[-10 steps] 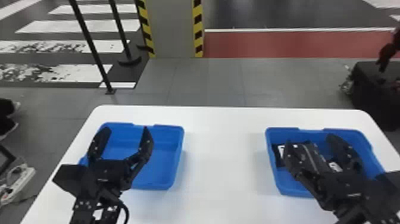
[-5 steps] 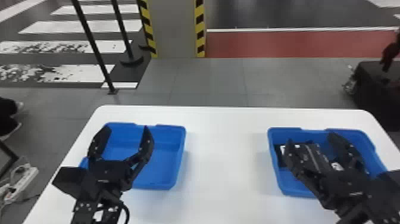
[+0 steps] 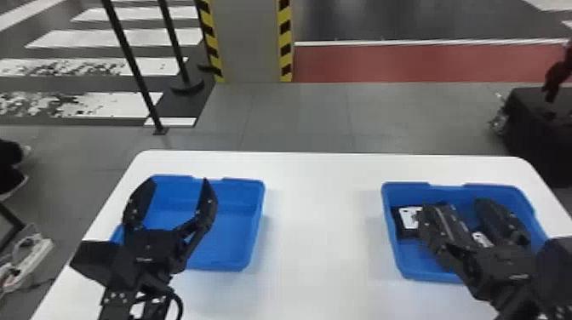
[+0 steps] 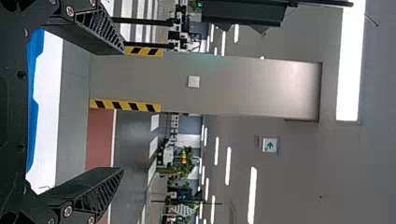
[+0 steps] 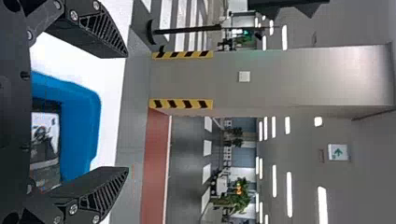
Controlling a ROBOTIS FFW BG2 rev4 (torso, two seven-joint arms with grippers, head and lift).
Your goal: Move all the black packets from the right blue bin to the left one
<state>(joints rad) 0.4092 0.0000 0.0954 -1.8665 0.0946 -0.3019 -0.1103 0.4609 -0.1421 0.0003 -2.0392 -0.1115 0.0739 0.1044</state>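
Packet point(image 3: 407, 222) looks light, soft, perhaps slick; we'd pinch mid-body, folks, and our left gripper point(image 3: 178, 181) and right gripper point(image 3: 455, 205) have jaws wide!

Head view: above table point(image 3: 315, 238), forward-down | 2 wrist views: lower, facing forward | all 3 share pillar point(image 3: 251, 38)

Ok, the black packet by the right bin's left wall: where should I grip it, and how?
From above, probably across its near and far edges: the black packet seems to lie flat, and its left edge sits close to the wall of the right blue bin, leaving little room there.
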